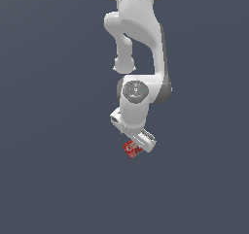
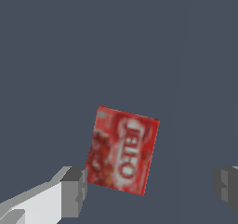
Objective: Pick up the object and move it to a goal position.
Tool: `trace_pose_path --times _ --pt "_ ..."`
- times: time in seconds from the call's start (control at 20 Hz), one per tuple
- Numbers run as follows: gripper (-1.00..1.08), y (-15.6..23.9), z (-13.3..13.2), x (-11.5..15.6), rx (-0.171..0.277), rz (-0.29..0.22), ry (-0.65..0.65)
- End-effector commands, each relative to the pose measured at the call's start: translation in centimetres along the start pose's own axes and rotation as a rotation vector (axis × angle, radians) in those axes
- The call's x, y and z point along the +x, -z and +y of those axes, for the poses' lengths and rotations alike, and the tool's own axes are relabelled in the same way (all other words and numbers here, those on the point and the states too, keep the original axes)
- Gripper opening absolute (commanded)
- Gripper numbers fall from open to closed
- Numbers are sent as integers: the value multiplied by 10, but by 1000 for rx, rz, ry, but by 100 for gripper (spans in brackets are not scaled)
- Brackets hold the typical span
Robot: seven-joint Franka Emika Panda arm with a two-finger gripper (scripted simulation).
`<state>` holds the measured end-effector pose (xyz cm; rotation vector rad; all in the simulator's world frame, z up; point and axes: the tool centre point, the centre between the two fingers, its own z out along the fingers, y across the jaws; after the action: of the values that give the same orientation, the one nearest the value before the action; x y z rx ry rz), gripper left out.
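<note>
The object is a small red box with white lettering (image 2: 122, 150) lying flat on the dark grey surface. In the wrist view it sits between my two fingers, close beside one finger (image 2: 73, 190) and well apart from the other (image 2: 227, 187). My gripper (image 2: 149, 190) is open and holds nothing. In the exterior view the white gripper (image 1: 139, 145) hangs low directly over the box (image 1: 131, 149), covering part of it; the fingertips do not show clearly there.
The white arm (image 1: 138, 43) reaches down from the top of the exterior view. Plain dark grey surface (image 1: 48, 179) lies all around. No goal marker shows.
</note>
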<state>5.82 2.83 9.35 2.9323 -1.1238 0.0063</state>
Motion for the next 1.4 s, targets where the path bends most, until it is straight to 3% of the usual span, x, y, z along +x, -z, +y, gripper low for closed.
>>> trace_pose_path --times 0.0,0.55,1.0,1.35 --pt "100 -7 -5 -1 0 -1 -59" --pt "100 -26 -16 -5 -1 -4 -210" --pt "100 -31 -18 -6 -1 -4 -222" --pt "100 -63 -17 -6 -1 -4 -225"
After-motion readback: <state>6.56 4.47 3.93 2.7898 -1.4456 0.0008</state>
